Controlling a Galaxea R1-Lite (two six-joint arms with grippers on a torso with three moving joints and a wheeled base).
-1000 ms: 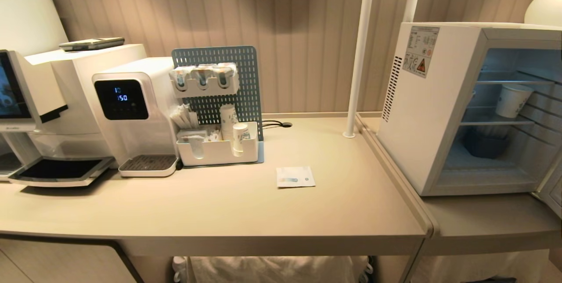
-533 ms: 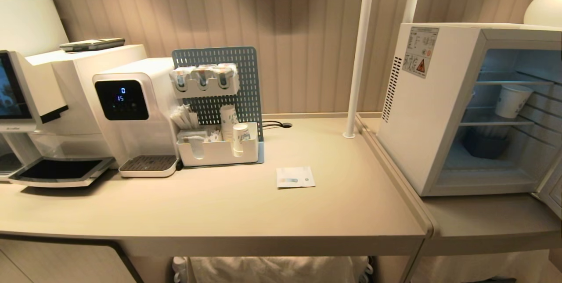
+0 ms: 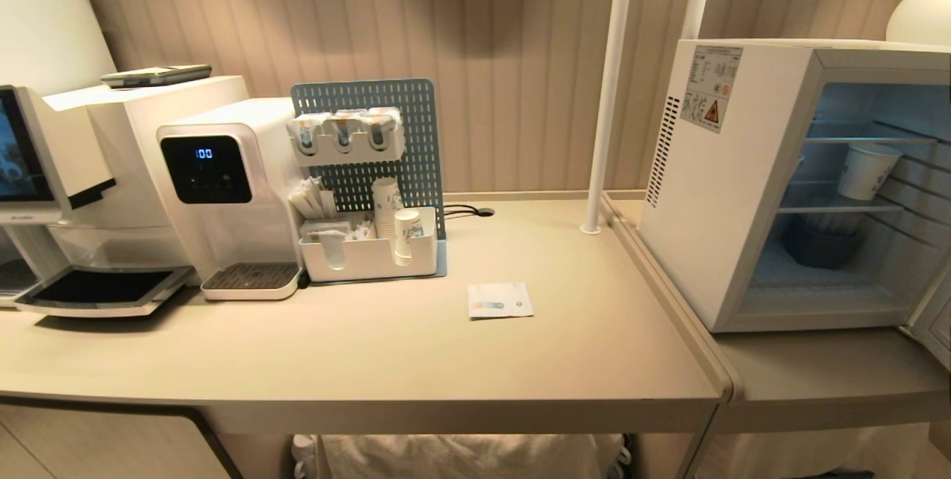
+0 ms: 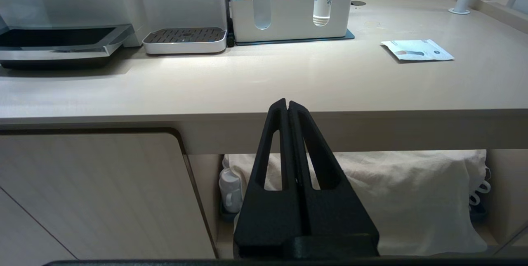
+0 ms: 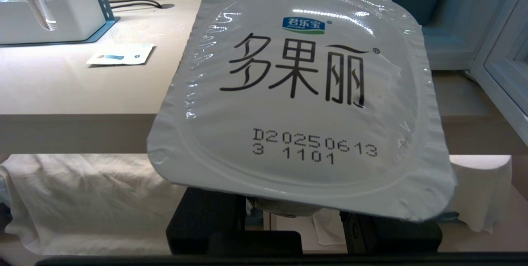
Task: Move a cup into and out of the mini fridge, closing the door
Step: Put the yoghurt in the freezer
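Observation:
The cup (image 5: 301, 92), a squat white tub with a flat foil lid bearing black characters and a small green-blue mark, fills the right wrist view. My right gripper (image 5: 291, 222) is shut on the tub under the lid, which hides the fingertips. It hovers before the counter's front edge. The mini fridge (image 3: 713, 189) stands at the right with its door (image 3: 935, 327) swung open at the picture's edge. Its lit inside (image 5: 445, 31) and the door's frame (image 5: 505, 68) also show in the right wrist view. My left gripper (image 4: 287, 103) is shut and empty, low before the counter edge. Neither arm shows in the head view.
Inside the fridge a paper cup (image 3: 865, 169) stands on a wire shelf above a blue bin (image 3: 817, 245). On the counter (image 3: 371, 360) lie a flat sachet (image 3: 500, 299), a white organiser with paper cups (image 3: 369, 252), a water dispenser (image 3: 223, 189) and two white poles (image 3: 605, 93).
Only the digits on the water dispenser's display have changed. Nothing else has moved.

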